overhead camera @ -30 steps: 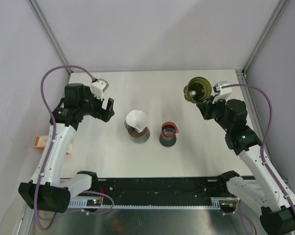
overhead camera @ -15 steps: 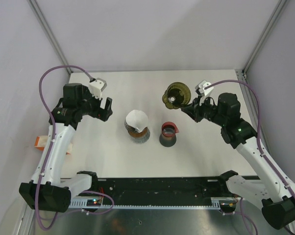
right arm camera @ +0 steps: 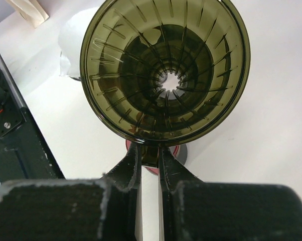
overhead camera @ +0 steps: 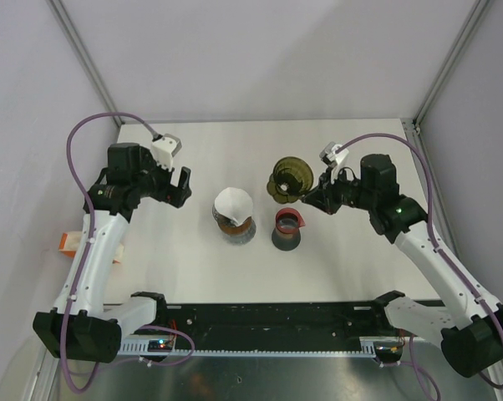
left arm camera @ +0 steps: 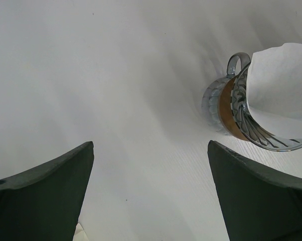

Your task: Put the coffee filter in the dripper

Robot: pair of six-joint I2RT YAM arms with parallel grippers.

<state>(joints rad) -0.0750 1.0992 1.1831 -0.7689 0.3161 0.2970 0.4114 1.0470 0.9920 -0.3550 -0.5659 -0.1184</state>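
Contact showed at the right fingers [right arm camera: 130,168], which were drawn narrow on a dark tab at the lower edge of the olive dripper [right arm camera: 141,100]; that dripper was a translucent green cone with raised ribs running down to a round hole at its throat, and it was tipped so that its mouth faced the right wrist camera; from above it sat just beyond the red-rimmed base [overhead camera: 287,230], a dark piece with a red lip, though whether the two touched could not be told.

The left fingers [left arm camera: 50,186] were spread wide and held nothing, with only bare white bench [left arm camera: 116,75] between them; they hung over the left part of the bench, apart from the glassware.

The coffee filter [left arm camera: 284,80] was plain white paper, smooth and uncreased on the side shown, with a rounded upper edge; it stood inside the clear dripper [left arm camera: 241,115] and rose above its rim; this dripper was ribbed glass or clear plastic with a small loop handle and a brown band around its body; it stood near the bench's middle, just beside the red-rimmed base and on its left; a small orange-and-white item [overhead camera: 68,242] lay at the bench's left edge, too small to identify.
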